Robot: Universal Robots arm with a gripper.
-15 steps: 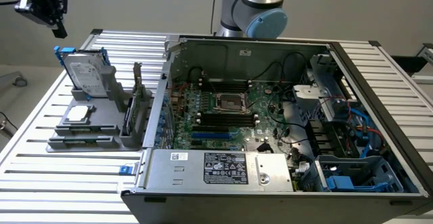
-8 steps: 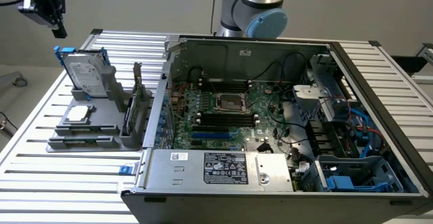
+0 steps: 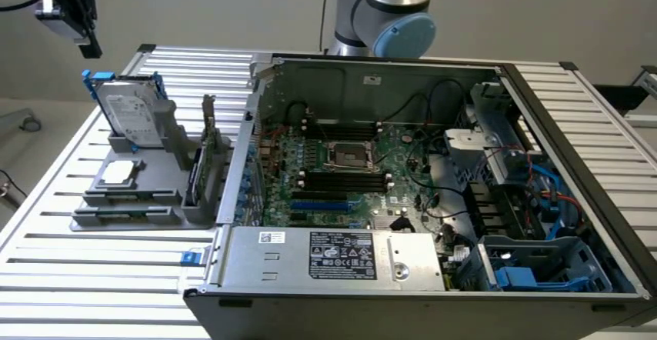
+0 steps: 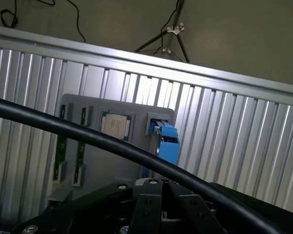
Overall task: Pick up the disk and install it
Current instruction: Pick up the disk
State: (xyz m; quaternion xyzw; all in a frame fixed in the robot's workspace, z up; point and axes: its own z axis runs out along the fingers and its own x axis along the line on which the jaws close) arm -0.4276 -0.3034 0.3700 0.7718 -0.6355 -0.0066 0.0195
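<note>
Nearest us in the exterior view, one open computer case [image 3: 411,201] lies on the slatted table [image 3: 103,278]. It has one labelled silver box [image 3: 339,255] along its front edge and one blue cage [image 3: 544,267] in its near corner, at the exterior view's right. Beside the case, toward the exterior view's left, one grey holder [image 3: 154,205] carries one square chip [image 3: 116,172], one thin card [image 3: 205,155] on edge, and one disk [image 3: 134,117]. We note the disk standing in the holder's far slot, long axis up and down, label face toward this camera, blue frame at the top. Above and beyond it hangs one gripper [image 3: 85,38], well apart from the disk, holding nothing. The wrist view adds the fingers [image 4: 149,204] pressed together, the disk [image 4: 167,144] seen end-on by its blue top edge, and one black cable [image 4: 88,134] crossing in front.
</note>
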